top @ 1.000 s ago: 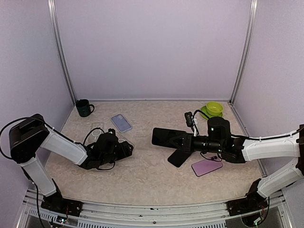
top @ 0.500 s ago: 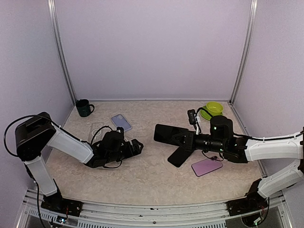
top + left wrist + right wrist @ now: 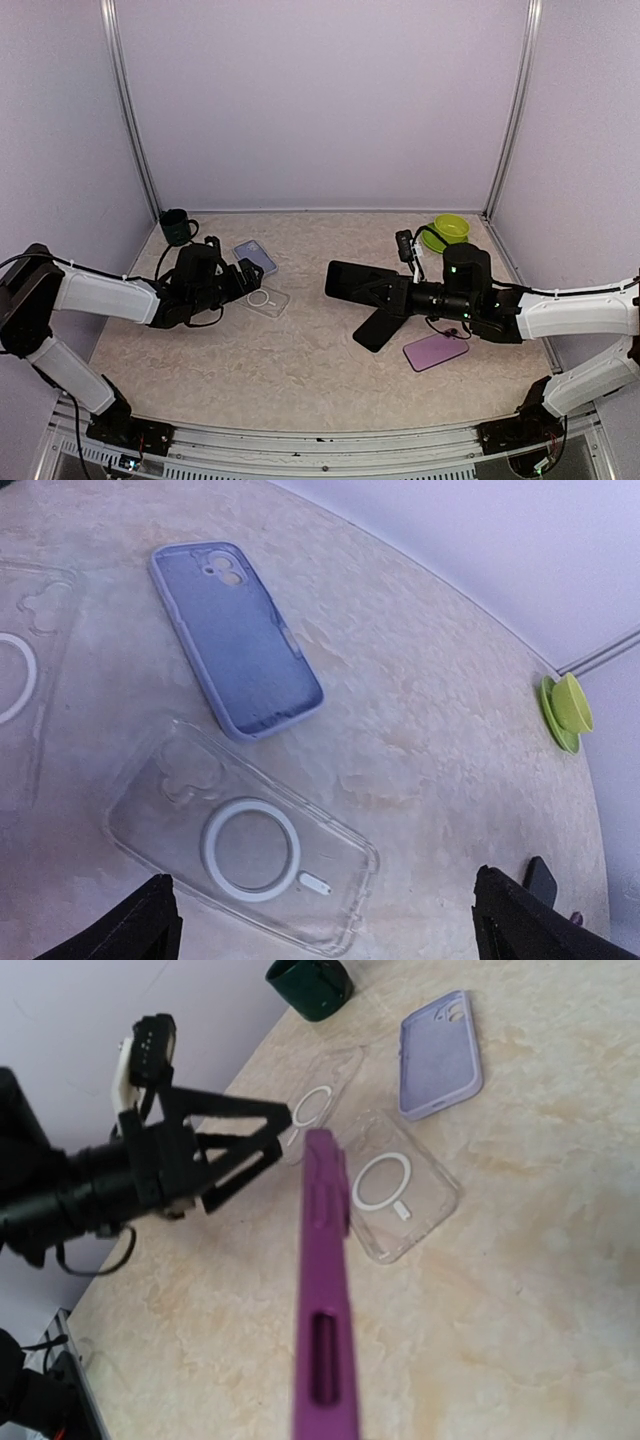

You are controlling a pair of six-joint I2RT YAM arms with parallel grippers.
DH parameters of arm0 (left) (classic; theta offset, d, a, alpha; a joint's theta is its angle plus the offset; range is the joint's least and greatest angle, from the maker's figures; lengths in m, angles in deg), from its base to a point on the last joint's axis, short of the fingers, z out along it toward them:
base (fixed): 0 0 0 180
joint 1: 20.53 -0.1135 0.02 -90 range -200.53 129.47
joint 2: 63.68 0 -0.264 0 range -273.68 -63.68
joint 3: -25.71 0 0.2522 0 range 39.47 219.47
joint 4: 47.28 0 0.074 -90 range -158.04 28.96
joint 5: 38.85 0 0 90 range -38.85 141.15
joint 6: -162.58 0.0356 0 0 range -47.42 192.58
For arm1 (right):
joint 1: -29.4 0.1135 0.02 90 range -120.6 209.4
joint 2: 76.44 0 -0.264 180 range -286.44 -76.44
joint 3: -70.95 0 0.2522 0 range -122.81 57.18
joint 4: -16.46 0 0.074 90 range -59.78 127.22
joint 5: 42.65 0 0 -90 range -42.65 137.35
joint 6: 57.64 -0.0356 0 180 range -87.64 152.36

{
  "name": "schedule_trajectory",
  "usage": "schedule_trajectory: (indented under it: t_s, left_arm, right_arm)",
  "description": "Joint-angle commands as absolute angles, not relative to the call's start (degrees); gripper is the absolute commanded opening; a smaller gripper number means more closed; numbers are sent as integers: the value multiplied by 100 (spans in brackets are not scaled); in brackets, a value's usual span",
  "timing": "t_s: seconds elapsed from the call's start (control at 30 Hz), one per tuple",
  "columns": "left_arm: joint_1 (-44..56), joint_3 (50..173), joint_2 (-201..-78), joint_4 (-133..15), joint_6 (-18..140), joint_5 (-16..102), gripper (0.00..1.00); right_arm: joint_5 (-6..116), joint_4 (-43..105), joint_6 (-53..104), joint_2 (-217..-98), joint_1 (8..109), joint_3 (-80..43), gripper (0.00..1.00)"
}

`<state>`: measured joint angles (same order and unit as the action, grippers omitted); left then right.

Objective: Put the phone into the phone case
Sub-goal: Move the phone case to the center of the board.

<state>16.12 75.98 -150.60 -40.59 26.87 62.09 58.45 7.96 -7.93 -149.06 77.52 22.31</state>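
Beige marbled surface (image 3: 300,385) w/ lilac walls round it; you've got both arms reaching in from the near edge.

Nearest you, toward the near right corner, a pink slab (image 3: 435,352) lies flat. Phone or case, can't tell. Just beside it, on its left, a black handset (image 3: 376,330) also lies flat, partly under the right arm.

Above those two, your right tool (image 3: 385,293) is clamped on the phone (image 3: 350,282) and holds it off the surface, approx midway btwn the side edges. From overhead you see its dark face. The right wrist cam gets it edge-on, and that edge is purple.

Left of centre, the clear case (image 3: 266,299) w/ a white ring lies flat. It's well apart from the phone, no contact. Your left tool (image 3: 245,274) hangs just over the case's far end, fingers (image 3: 150,925) spread wide, nothing btwn them.

A second clear case (image 3: 25,670) sits nearer the left edge, mostly hidden under the left arm in the overhead view.

Just beyond the ringed one, a lavender case (image 3: 256,259) lies hollow side up, close to it but w/ a gap.

Far left corner: dark green mug (image 3: 178,227). Far right corner: lime bowl (image 3: 451,228).
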Motion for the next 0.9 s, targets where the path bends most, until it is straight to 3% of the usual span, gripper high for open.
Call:
schedule_trajectory:
  t_s: [0.0,0.87]
  left_arm:
    - [1201,7762,-15048,-4434,3149,6139,99]
    - [654,9475,-17211,-4759,4305,6045,99]
  right_arm:
    - [5861,507,-795,-14829,7696,2150,0]
    - [5879,630,-816,-14762,7697,2165,0]
